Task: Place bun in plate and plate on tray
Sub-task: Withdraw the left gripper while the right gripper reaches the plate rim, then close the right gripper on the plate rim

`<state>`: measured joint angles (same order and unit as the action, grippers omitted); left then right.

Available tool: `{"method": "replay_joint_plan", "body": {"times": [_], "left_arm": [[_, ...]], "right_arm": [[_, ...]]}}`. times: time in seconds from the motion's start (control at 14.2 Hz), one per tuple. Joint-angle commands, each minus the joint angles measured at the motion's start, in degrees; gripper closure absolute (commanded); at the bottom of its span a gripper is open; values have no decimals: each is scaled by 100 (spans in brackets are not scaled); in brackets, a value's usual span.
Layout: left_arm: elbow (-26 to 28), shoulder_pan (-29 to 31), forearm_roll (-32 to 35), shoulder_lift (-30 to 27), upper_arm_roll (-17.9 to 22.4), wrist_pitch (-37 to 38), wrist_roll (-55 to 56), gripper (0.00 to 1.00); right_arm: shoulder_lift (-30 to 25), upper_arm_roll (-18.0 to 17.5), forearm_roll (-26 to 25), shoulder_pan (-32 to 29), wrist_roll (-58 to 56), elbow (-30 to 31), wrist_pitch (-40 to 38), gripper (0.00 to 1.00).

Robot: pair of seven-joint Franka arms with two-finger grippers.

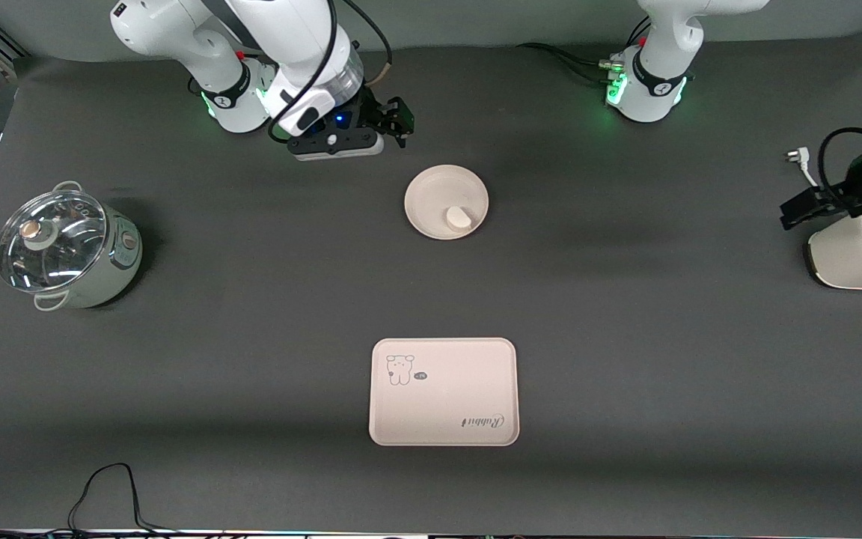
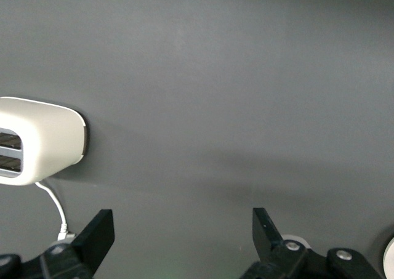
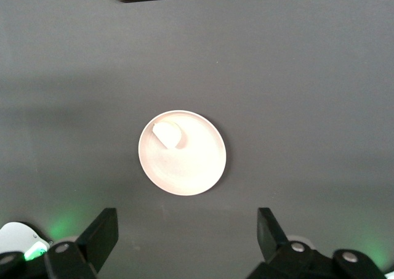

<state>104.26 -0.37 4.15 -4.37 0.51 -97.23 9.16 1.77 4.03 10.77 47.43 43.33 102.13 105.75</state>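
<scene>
Bun (image 1: 459, 218) sat in the plate (image 1: 431, 196), toward the rim nearer the front camera, so the first half of the task looked done. Plate rested on the bench (image 1: 625, 299) at mid-length, well apart from the tray (image 1: 476, 389), which lay nearer the front camera and carried nothing.

Right gripper (image 1: 393, 120) hung over the bench close to its own base, just off the plate's rim; fingers (image 3: 98, 233) were spread wide and released, nothing between them. Left gripper (image 2: 181, 242) hung over the left arm's end of the bench, near a white toaster (image 2: 43, 140) with its cord; fingers (image 2: 98, 230) also wide and empty. That arm was moving.

A lidded pot (image 1: 64, 247) stood at the right arm's end, clear of the route.

Risks, as judged:
- Shallow rim gave little to pinch; a grip set too high could slip off, or lever the plate up on one edge.
- Bun lay loose and off-centre; any tilt during carry could roll it out.
- Releasing the plate off-centre could leave it straddling the tray's raised edge.
</scene>
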Motion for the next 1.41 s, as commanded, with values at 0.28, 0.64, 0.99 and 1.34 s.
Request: {"method": "replay_joint_plan", "body": {"times": [0.28, 0.64, 0.99, 1.34], "left_arm": [[279, 476, 68, -275, -516, -15, 86, 0], [218, 511, 68, -258, -525, 134, 24, 0], [147, 520, 25, -258, -516, 222, 24, 0], [156, 502, -2, -249, -525, 240, 33, 0]], "right_arm": [[-63, 28, 39, 441, 53, 2043, 2373, 0], [665, 28, -23, 565, 97, 2654, 3951, 0], [1623, 19, -14, 662, 115, 2926, 5488, 0], [2047, 19, 56, 873, 378, 3085, 6151, 0]]}}
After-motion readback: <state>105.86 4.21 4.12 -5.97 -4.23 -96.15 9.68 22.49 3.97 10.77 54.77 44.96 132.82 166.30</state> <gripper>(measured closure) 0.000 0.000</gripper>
